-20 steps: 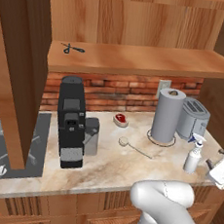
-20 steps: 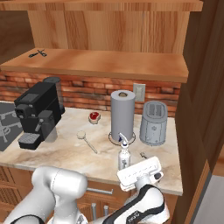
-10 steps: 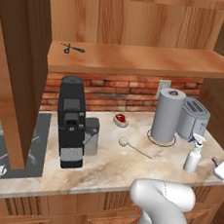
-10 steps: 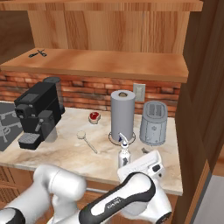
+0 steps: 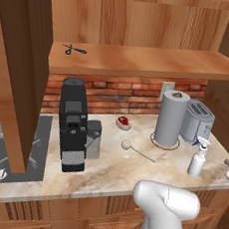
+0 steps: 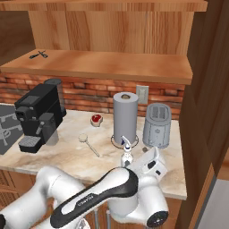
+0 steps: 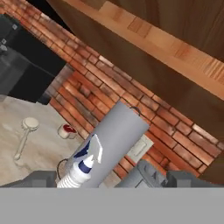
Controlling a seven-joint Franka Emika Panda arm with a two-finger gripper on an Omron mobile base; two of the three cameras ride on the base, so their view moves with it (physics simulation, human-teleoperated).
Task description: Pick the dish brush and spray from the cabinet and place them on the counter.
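The spray (image 5: 198,159) stands upright on the counter (image 5: 105,173), in front of the grey paper towel roll. The dish brush (image 5: 132,148) lies flat on the counter left of it. In the right base view my hand (image 6: 150,164) hovers low, just right of and nearer than the spray (image 6: 127,153), with the dish brush (image 6: 88,144) further left. In the hand view my gripper (image 7: 114,180) is open, fingertips far apart. The spray (image 7: 83,166) rises just beyond them and the dish brush (image 7: 25,132) lies far left. The cabinet (image 5: 142,59) stands open above, black scissors on its shelf.
A paper towel roll (image 5: 170,118) and a toaster (image 5: 198,120) stand behind the spray. A black coffee machine (image 5: 73,124) is at the left, with a small red item (image 5: 122,121) near the brick wall. The open cabinet door (image 6: 210,89) hangs at the left.
My arm has swung over: the elbow now bulks in the foreground and the hand has drifted slightly up and right beside the spray. Spray and brush have not moved.
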